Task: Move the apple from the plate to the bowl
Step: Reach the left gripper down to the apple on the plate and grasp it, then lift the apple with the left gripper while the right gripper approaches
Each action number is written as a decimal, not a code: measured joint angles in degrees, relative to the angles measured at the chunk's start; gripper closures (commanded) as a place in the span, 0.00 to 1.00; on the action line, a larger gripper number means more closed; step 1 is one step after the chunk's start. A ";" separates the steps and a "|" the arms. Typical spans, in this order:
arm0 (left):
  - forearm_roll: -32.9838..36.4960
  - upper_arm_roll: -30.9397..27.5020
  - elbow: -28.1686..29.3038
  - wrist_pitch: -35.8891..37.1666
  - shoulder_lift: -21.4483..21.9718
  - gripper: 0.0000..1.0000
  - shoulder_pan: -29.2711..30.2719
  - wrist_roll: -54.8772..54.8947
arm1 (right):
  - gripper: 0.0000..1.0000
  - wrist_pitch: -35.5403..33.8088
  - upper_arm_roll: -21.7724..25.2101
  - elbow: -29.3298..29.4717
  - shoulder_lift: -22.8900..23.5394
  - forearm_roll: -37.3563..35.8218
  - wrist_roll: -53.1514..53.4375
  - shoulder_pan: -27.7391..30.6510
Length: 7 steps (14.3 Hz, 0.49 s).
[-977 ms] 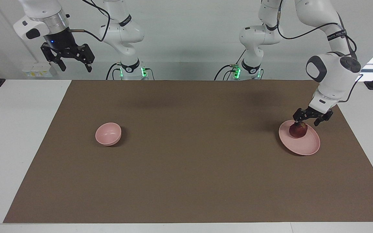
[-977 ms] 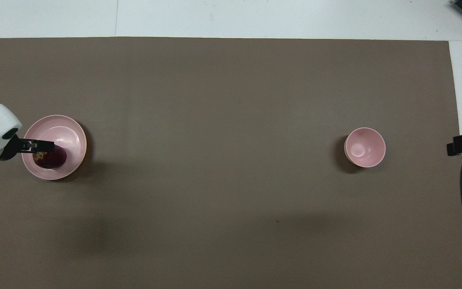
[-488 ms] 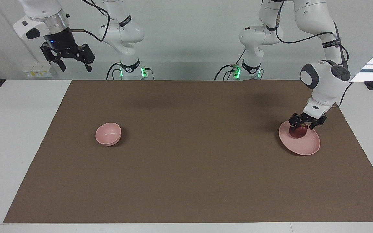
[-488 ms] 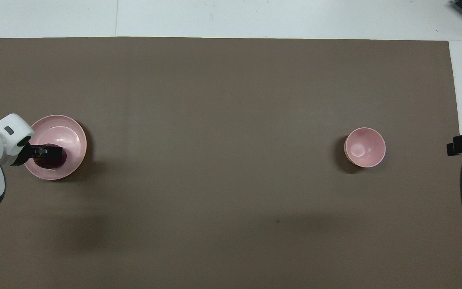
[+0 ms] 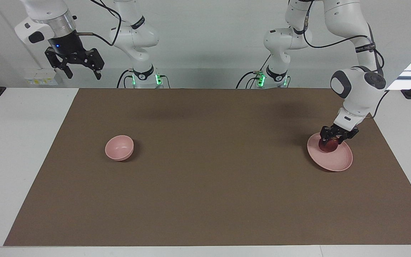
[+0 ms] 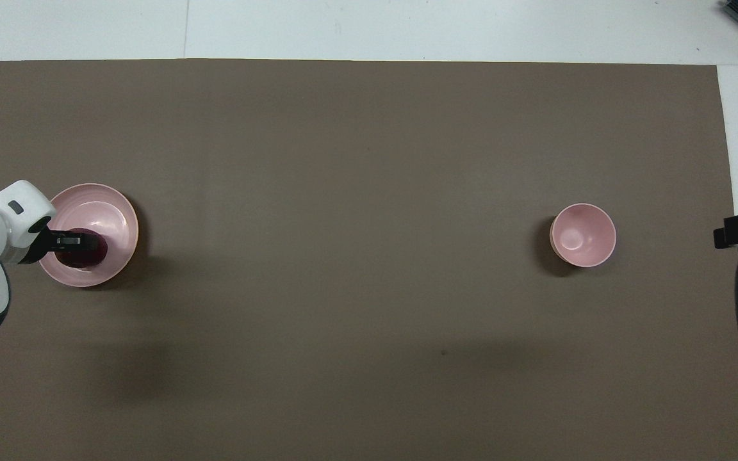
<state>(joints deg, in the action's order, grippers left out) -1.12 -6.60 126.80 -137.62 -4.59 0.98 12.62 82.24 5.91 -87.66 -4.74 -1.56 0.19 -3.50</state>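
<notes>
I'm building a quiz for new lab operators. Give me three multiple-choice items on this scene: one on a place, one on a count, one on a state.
1. Where is the apple?
A. in the bowl
B. on the plate
C. on the bare mat

2. How many pink dishes are on the mat?
A. one
B. two
C. three

3. What is the left gripper doing?
A. shut on the apple
B. open above the bowl
C. waiting raised at the table's edge

Answers:
1. B: the apple sits on the plate, at the left arm's end of the table.
2. B: only the plate and the bowl.
3. A: its fingers clasp the apple on the plate; the right gripper waits raised and open.
</notes>
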 measured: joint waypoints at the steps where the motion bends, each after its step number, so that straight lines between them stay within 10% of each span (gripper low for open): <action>1: 0.00 0.12 -0.17 0.02 0.30 1.00 0.00 0.00 | 0.00 0.00 0.00 0.00 0.00 0.00 0.00 0.00; 7: -0.91 1.24 -4.34 12.89 7.45 1.00 -4.27 -0.09 | 0.00 0.00 0.00 -0.01 0.00 0.04 0.00 0.00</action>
<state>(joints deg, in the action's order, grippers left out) -2.03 -5.36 122.46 -124.73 2.87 -3.29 12.53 82.24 5.91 -87.67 -4.74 -1.52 0.19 -3.50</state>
